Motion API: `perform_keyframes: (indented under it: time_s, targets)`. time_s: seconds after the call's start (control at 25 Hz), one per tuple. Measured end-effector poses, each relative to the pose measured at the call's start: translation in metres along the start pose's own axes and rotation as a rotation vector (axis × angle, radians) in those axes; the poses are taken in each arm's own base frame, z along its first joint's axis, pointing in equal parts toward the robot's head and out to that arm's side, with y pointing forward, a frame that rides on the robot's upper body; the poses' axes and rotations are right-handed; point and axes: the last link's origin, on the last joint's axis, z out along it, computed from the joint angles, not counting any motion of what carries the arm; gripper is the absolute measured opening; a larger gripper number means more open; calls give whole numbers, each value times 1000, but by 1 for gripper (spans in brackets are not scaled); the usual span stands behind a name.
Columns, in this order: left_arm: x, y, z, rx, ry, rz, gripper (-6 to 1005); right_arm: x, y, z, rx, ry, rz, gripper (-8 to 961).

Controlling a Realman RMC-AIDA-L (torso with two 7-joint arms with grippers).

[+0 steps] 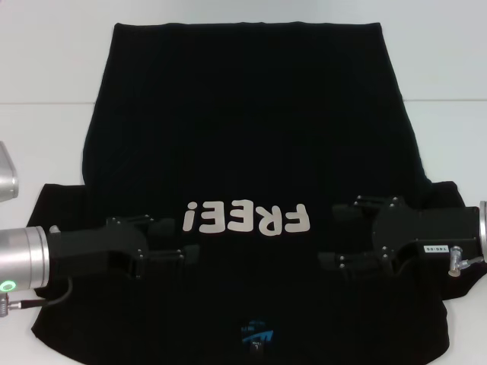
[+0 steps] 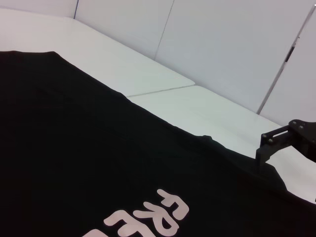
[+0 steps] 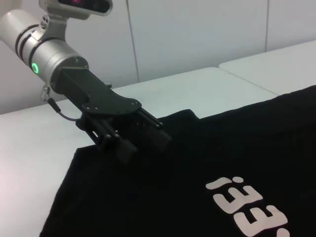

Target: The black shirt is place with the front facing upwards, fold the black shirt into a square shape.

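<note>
The black shirt (image 1: 243, 129) lies flat on the white table (image 1: 46, 137), front up. Its pale "FREE!" lettering (image 1: 247, 219) reads upside down to me, and the blue neck label (image 1: 255, 334) sits near the front edge. My left gripper (image 1: 183, 239) reaches in from the left, low over the shirt beside the "!", and it is open. From the right, my right gripper (image 1: 329, 234) reaches in just past the "F", also open. The right wrist view shows the left gripper (image 3: 148, 140) over the shirt's sleeve area. One right finger (image 2: 270, 144) shows in the left wrist view.
The shirt (image 2: 74, 148) covers most of the table in front of me, with both sleeves spread under the arms. A seam (image 1: 46, 102) joins two tabletops at the back. White wall panels (image 3: 197, 34) stand beyond the table.
</note>
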Motion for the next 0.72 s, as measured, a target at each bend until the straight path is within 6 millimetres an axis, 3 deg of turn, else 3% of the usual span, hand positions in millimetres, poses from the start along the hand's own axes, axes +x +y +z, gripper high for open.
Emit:
perform_keyframes:
  time_s: [0.72]
  targets:
    - [3, -4, -4, 23, 39, -46, 794, 2, -3, -3, 31, -11, 54, 941]
